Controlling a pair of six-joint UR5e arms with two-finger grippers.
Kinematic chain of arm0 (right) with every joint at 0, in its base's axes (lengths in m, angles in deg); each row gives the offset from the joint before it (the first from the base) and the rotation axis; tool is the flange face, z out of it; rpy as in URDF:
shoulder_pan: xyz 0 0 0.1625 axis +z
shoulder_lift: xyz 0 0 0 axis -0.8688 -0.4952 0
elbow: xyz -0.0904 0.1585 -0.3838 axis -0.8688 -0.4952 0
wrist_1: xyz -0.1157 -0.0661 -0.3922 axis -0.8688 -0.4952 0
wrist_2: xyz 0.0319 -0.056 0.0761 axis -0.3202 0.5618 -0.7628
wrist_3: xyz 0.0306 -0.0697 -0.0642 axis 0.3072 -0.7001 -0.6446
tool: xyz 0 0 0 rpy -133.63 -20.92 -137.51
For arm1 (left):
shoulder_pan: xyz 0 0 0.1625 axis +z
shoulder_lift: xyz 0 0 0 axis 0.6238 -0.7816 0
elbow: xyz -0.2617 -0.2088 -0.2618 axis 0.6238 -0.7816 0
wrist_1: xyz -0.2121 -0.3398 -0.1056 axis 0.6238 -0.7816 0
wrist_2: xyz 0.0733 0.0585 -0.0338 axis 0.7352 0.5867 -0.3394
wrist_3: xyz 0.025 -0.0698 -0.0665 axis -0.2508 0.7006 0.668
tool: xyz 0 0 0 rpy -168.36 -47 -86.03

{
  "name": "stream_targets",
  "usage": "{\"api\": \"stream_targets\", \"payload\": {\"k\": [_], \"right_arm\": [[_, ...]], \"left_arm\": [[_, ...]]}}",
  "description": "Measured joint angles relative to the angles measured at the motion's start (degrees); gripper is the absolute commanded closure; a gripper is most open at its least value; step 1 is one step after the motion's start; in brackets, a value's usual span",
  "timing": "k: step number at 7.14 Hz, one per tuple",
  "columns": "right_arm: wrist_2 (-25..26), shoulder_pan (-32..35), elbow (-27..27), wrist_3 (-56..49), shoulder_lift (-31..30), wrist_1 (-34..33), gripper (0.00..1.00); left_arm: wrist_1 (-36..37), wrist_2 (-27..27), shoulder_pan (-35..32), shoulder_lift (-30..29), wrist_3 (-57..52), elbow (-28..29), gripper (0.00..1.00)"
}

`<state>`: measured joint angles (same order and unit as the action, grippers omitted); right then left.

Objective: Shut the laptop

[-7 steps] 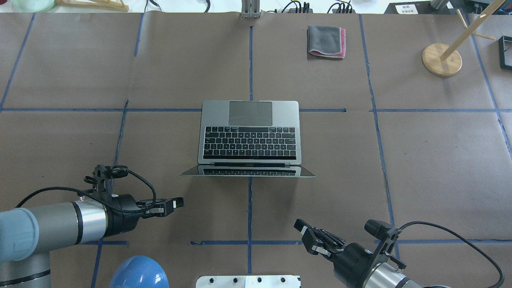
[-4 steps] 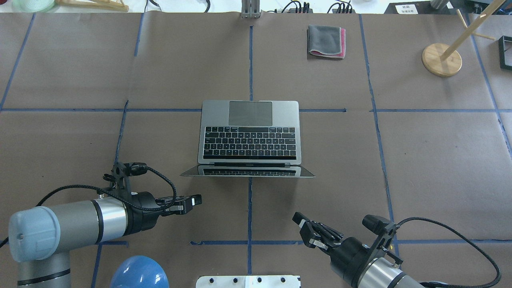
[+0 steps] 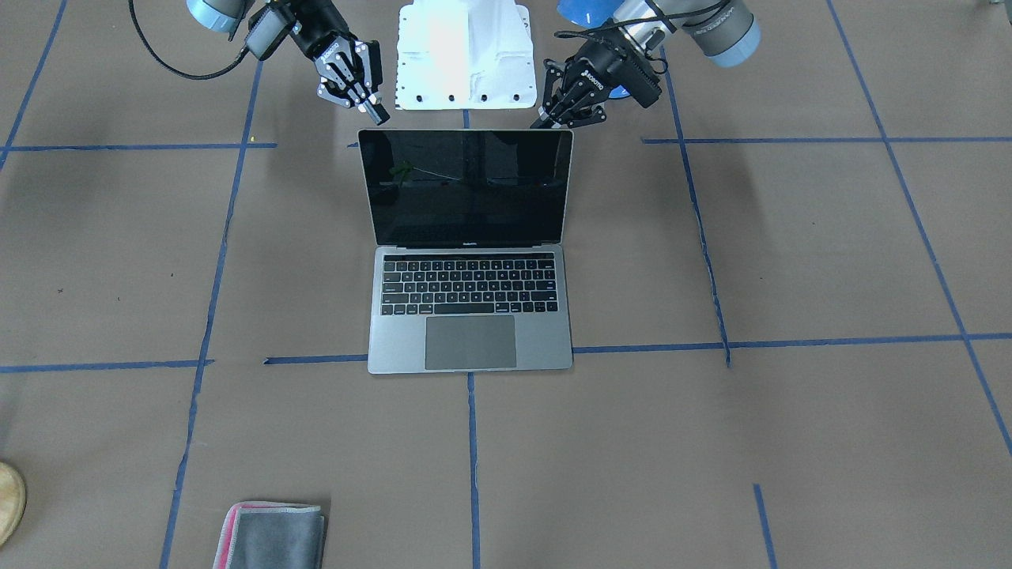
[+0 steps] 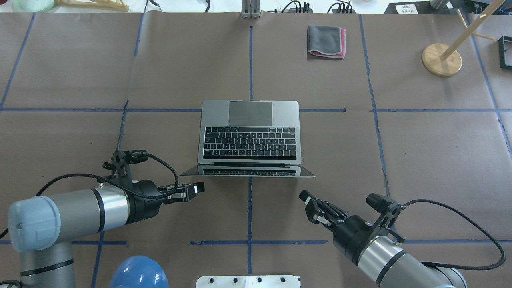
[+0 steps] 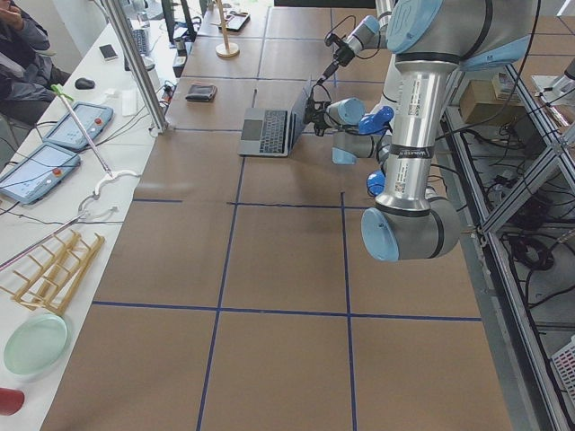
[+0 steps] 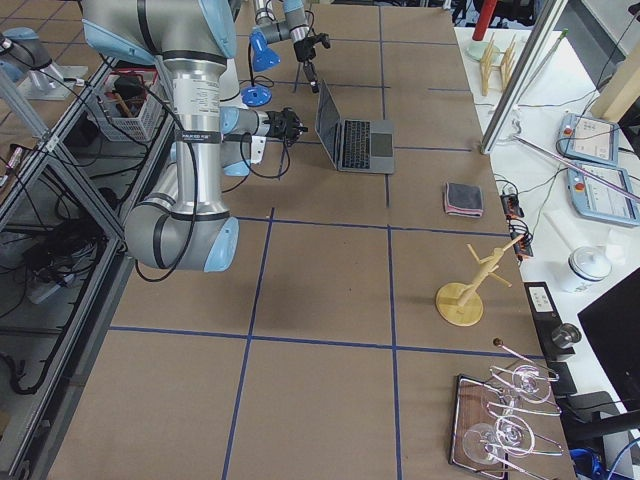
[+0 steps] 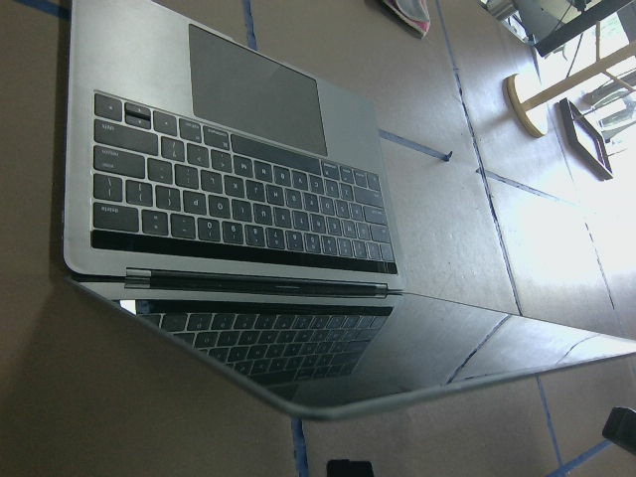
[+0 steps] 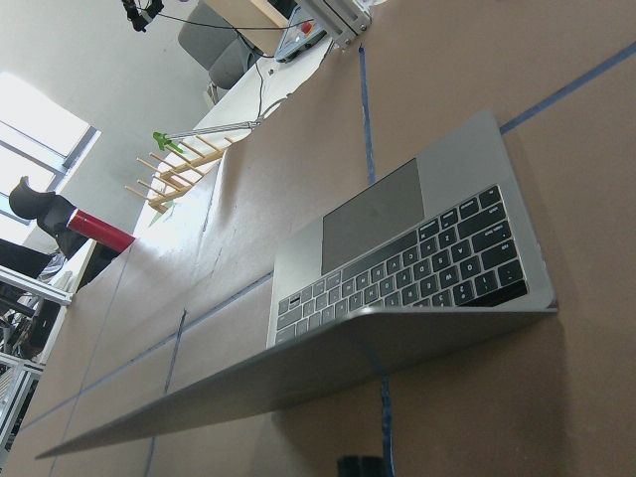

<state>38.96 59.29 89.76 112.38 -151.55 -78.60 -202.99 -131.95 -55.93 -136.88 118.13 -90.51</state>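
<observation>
The space-grey laptop (image 4: 250,116) stands open at the table's middle, keyboard and trackpad facing away from me. Its black screen (image 3: 466,190) is tilted back past upright toward me. It also shows in the left wrist view (image 7: 229,169) and the right wrist view (image 8: 397,248). My left gripper (image 4: 192,190) is shut and empty, just behind the screen's left corner; in the front view (image 3: 563,114) it is close to that corner. My right gripper (image 4: 310,206) is shut and empty, behind the screen's right corner, a little further off (image 3: 365,95).
A folded grey cloth with a pink edge (image 4: 326,41) lies far beyond the laptop. A wooden stand (image 4: 441,59) and a black frame (image 4: 506,52) are at the far right. A blue dome (image 4: 139,273) and the white base plate (image 4: 248,281) are at the near edge.
My left gripper has moved forward and right, toward the screen's left corner. My right gripper has moved forward, toward the screen's right corner. The laptop has not moved.
</observation>
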Motion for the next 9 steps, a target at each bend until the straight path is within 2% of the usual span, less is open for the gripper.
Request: {"api": "stream_targets", "payload": {"k": [4,7,9], "right_arm": [[-3.6,4.2,0.04,0.02,2.73,-3.26,1.0],[-7.95,8.76,0.02,0.16,4.24,-5.41,1.0],[-12.19,13.26,0.02,0.58,6.42,-10.6,1.0]], "left_arm": [[3.08,-0.86,-4.77,-1.65,-0.74,0.54,1.0],[6.33,-3.56,-7.7,-3.77,-0.78,0.58,1.0],[7.15,-3.8,-8.1,-3.93,-0.72,0.63,1.0]]}}
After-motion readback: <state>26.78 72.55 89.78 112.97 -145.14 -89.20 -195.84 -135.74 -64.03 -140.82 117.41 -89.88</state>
